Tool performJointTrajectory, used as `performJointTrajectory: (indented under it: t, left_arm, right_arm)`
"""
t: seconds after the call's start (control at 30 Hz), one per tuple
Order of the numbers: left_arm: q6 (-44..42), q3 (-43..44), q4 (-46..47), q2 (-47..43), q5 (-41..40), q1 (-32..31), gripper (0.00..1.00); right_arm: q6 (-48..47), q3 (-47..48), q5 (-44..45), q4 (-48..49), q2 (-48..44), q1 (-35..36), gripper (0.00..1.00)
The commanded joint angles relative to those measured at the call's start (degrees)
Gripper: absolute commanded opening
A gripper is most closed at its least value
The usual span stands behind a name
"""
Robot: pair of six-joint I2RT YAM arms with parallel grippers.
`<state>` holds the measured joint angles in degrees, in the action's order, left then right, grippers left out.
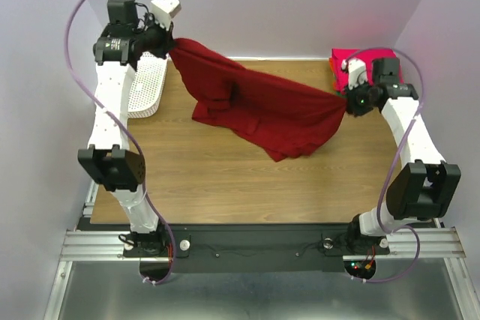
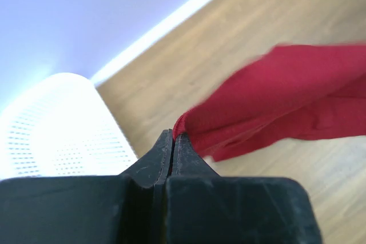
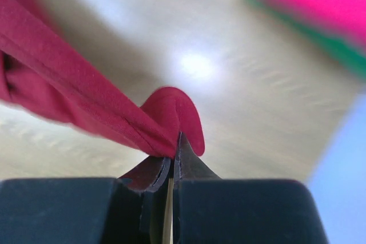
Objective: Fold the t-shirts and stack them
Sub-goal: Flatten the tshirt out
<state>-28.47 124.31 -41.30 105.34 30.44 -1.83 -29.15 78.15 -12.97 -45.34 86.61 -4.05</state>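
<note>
A large dark red t-shirt point(image 1: 259, 106) hangs stretched between both arms above the wooden table, its lower folds sagging onto the table. My left gripper point(image 1: 168, 44) is shut on its far left corner, raised near the back wall; the left wrist view shows the cloth point(image 2: 274, 101) pinched at the fingertips point(image 2: 173, 139). At the right, my right gripper point(image 1: 346, 100) is shut on the other corner, and the red cloth point(image 3: 86, 101) bulges over its fingertips point(image 3: 175, 151). A folded bright pink t-shirt point(image 1: 342, 61) lies at the back right, with a green one point(image 3: 337, 50) under it.
A white lattice basket point(image 1: 148, 88) stands at the table's back left, just under the left arm; it also fills the left side of the left wrist view as the basket point(image 2: 63, 124). The table point(image 1: 225, 177) ends at a rail near the arm bases.
</note>
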Motion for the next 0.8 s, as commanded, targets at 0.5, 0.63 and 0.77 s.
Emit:
performJointTrajectory:
  t: [0.5,0.63,0.77]
  left_arm:
    - [5.1,-8.0,26.9,-24.1,-8.4,7.7,0.00]
    - [6.6,-10.9,30.3,-28.9,-10.5,8.6,0.00]
    - [6.5,-15.9,35.5,-33.4,-14.0,8.6,0.00]
  right_arm:
    - [-7.1,41.0,16.8,2.5,-1.7,-5.1,0.01]
    - [-9.0,44.6,18.9,4.4,-3.6,-5.1,0.01]
    - [-10.7,46.0,21.0,6.8,-5.6,-5.1,0.01]
